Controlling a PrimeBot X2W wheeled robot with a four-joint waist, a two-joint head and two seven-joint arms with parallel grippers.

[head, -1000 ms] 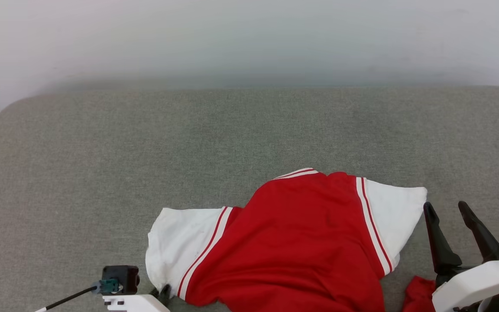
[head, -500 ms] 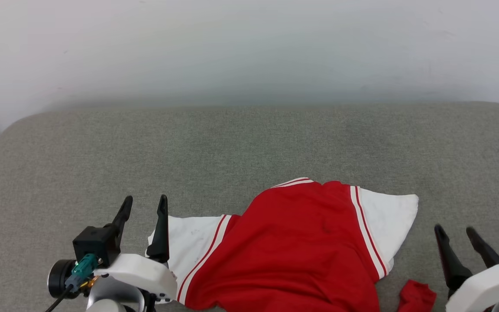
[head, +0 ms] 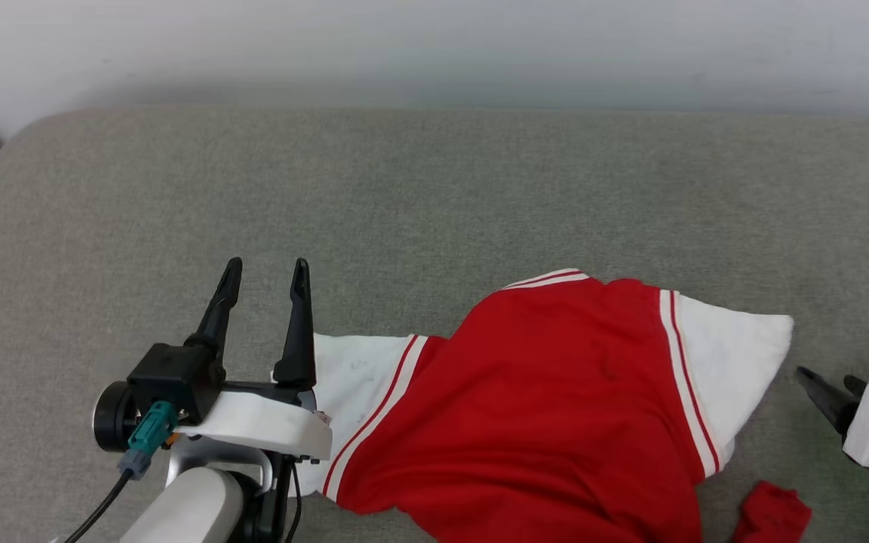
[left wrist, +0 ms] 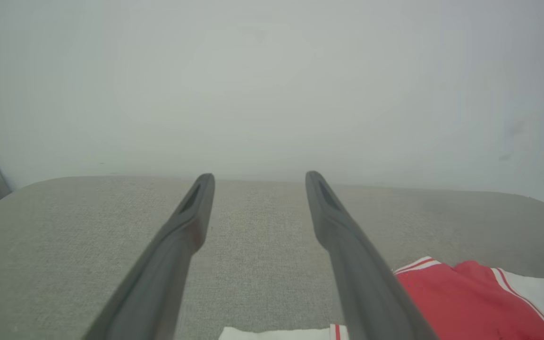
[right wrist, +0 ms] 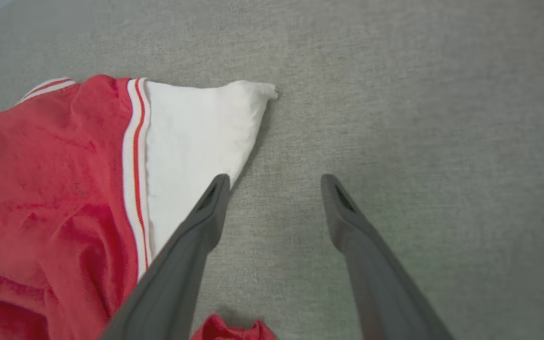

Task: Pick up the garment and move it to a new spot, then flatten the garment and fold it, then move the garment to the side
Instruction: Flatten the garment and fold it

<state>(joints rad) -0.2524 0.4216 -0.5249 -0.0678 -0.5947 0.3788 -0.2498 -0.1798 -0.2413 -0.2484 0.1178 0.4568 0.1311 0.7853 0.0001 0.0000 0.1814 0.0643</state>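
Right of the black left gripper [head: 266,265], the garment [head: 540,407] is red, its sleeves white with red-and-white striped trim; the cushion [head: 434,188] beneath is heathered grey-green.

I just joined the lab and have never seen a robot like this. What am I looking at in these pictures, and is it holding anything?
This is a robot with two arms. The wide picture comes from a camera on its head, looking down at a grey cushion. The other two come from cameras on its wrists, each looking along that arm's own two dark fingers. In the head picture the left gripper is at the lower left and the right gripper at the right edge. Both are open and hold nothing. A red shirt with white sleeves lies rumpled on the cushion between them. A small red scrap lies near the right gripper.
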